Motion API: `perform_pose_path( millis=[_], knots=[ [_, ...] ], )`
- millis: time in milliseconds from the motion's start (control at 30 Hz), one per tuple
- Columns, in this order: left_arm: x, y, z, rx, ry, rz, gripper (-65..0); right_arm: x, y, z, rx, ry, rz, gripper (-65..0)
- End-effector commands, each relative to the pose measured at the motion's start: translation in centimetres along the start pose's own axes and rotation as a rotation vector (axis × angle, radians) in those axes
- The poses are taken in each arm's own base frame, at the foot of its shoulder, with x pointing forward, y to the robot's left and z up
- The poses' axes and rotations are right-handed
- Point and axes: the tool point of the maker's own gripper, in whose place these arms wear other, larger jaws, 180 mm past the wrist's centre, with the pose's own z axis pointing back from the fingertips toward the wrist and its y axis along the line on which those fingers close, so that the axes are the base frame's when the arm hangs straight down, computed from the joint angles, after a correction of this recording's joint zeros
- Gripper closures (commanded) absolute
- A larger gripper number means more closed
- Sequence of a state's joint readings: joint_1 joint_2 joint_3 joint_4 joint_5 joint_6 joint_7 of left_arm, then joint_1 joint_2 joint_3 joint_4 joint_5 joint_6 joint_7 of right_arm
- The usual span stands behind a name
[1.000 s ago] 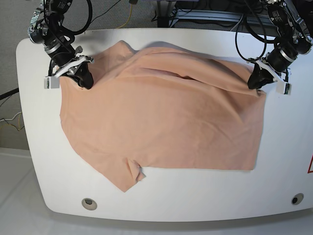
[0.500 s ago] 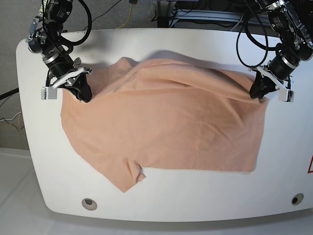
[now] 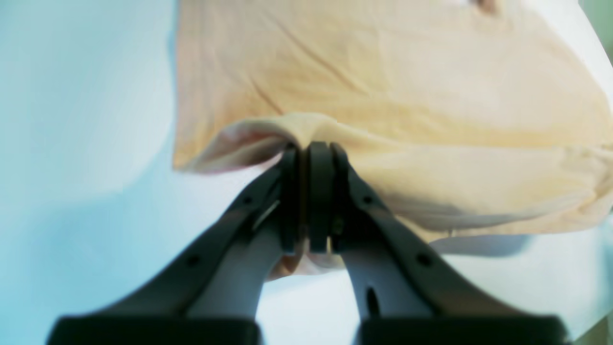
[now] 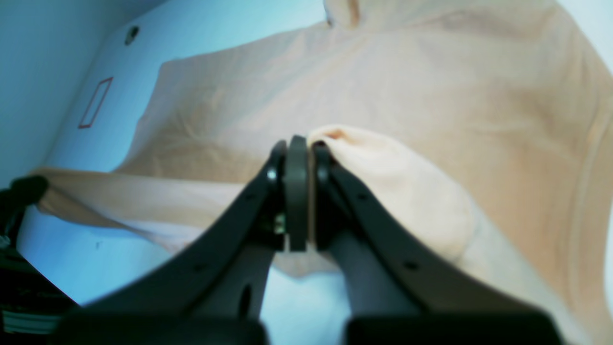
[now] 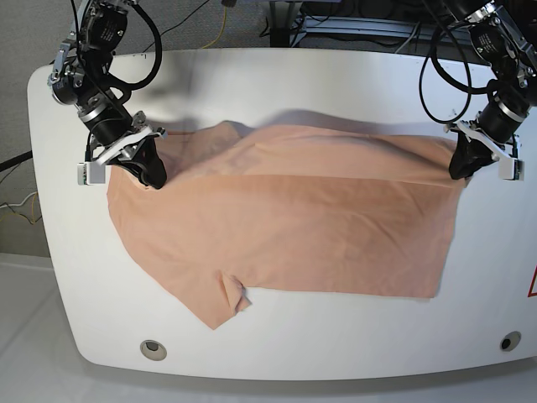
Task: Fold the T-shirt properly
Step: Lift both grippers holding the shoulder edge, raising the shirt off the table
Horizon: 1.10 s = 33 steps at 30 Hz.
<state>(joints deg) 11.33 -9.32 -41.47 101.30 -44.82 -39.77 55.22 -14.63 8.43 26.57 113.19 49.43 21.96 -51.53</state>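
The salmon-pink T-shirt lies across the white table, its far edge lifted and pulled forward over the rest. My left gripper, on the right of the base view, is shut on the shirt's far right edge. In the left wrist view the left gripper pinches a bunched fold of the T-shirt. My right gripper, on the left of the base view, is shut on the far left edge. The right wrist view shows the right gripper clamped on a raised fold of the T-shirt.
One sleeve points toward the table's front edge. Two round holes, one at the front left and another at the front right, sit in the table. A red mark is at the right edge. Cables lie behind the table.
Both grippers have moved toward the table's front with the shirt's far edge held, drawing that edge further over the lower part. The right-hand one also shifted outward.
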Motion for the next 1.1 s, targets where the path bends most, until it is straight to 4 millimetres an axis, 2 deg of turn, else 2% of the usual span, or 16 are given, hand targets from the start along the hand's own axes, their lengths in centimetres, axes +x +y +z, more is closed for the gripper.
perform_pose_path(
  millis=[0,100,433,700,1067],
  knots=[
    [2.8,0.8,0.6,0.012,-0.067,-0.048,-1.7,1.6,0.2,0.0,0.003,-0.042,0.043,0.0],
    [3.5,1.0,0.6,0.017,-0.079,-0.059,-1.7,1.3,0.2,-0.3,-0.006,-0.026,0.062,0.0],
    [4.1,0.8,0.3,0.010,-0.096,-0.061,-1.7,2.1,-0.2,-0.9,-0.015,-0.036,0.074,0.0],
    [3.5,1.1,0.0,0.026,-0.071,-0.063,-1.7,2.2,-0.4,-0.9,-0.018,-0.040,0.071,0.0],
    [3.0,0.3,-0.6,0.005,-0.063,-0.055,-1.7,2.3,-0.4,-0.9,-0.020,-0.045,0.068,0.0]
  ],
)
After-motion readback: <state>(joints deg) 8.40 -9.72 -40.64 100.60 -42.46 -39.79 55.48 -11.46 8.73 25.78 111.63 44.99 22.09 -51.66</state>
